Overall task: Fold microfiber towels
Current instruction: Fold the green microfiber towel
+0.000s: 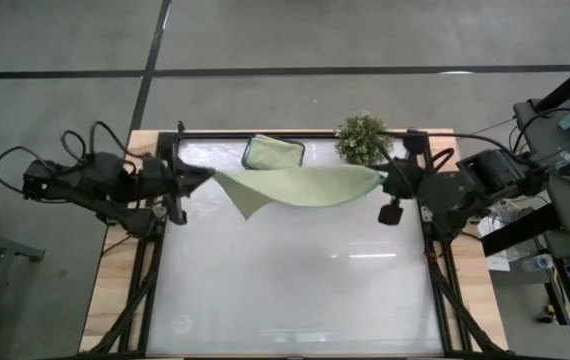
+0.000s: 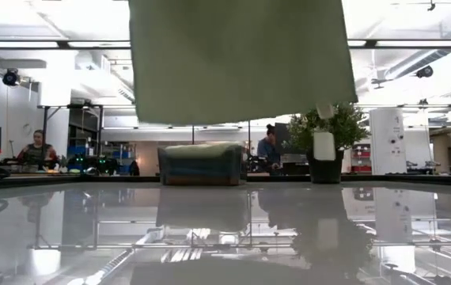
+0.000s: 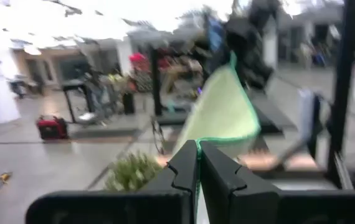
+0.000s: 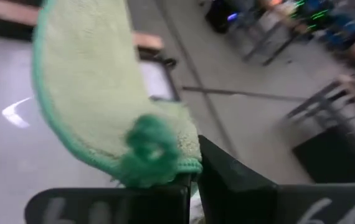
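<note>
- Left gripper [image 1: 205, 176], at the far left part of the bench [image 1: 295, 290], is clamped shut on one corner of a light sage green towel [image 1: 300, 187]; in the left wrist view its two dark fingers [image 3: 184, 171] stand pressed together with the green hem running down between them.
- Right gripper [image 1: 383, 178], at the far right part of the bench just beside the potted plant [image 1: 362, 138], is likewise closed tight on the opposite corner of the same towel; in the right wrist view the bunched green-edged corner sits on top of the shut fingers [image 4: 227, 180].
- Between the two grippers the sage green towel is stretched out above the white bench, with a loose corner hanging down toward the near side on the left half.
- From the low view the towel hangs as a broad sheet from the top edge, its lower hem clear of the bench surface.
- Behind the towel, at the far edge of the bench, stands a small dark tray [image 1: 272, 152] with more cloth folded in it; from the low view a pale green and a teal-blue layer show in it.
- In the room beyond the bench, two people [image 2: 270, 146] sit at workstations.
- No brand, label or writing can be read on the towel, the tray or the plant pot; a white tag on the pot is blank at this sharpness.
</note>
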`<state>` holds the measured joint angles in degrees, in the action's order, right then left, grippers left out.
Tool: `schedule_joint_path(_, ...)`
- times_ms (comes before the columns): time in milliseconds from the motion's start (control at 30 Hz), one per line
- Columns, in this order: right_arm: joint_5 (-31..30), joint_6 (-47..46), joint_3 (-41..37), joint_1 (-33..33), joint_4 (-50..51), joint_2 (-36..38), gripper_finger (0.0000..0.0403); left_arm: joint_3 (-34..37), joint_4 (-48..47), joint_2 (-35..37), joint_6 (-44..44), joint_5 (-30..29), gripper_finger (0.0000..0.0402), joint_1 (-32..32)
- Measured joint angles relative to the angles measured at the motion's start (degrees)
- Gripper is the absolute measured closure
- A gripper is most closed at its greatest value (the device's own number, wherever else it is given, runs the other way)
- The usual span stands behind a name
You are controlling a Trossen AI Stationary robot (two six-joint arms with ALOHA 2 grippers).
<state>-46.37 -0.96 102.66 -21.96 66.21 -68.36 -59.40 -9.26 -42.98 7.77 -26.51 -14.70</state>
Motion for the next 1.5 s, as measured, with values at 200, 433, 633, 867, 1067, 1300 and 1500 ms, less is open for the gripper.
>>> schedule_joint_path(200, 14.1, -9.9, -2.3, -0.1, 6.4, 0.0, 0.0394, 3.9, -5.8, -2.1, -6.1, 9.2, 0.0401, -0.1)
schedule_joint_path(433, 27.4, -22.1, -11.4, -4.0, 8.1, 0.0, 0.0394, 12.9, -3.8, -6.5, -7.5, 27.7, 0.0401, -2.6)
schedule_joint_path(633, 33.5, -25.0, -18.7, -9.1, 3.2, -0.4, 0.0394, 15.3, 3.9, -10.0, -8.9, 27.2, 0.0401, -5.2)
schedule_joint_path(867, 28.2, -23.5, -18.8, -9.5, 3.0, 0.4, 0.0394, 14.4, 3.8, -5.6, -8.9, 18.3, 0.0401, -4.4)
schedule_joint_path(1067, 12.7, -17.9, -18.5, -7.5, 3.7, 2.9, 0.0394, 14.4, -2.3, 3.2, -9.6, 11.0, 0.0401, -2.1)
schedule_joint_path(1300, 7.3, -14.4, -15.8, -5.7, 3.3, 6.2, 0.0394, 12.6, -2.1, 10.9, -1.3, 15.0, 0.0401, -1.4)
schedule_joint_path(1500, 20.6, -16.2, -17.1, -7.0, 3.1, 6.2, 0.0394, 15.0, -2.4, 10.3, -2.4, 24.2, 0.0401, -1.6)
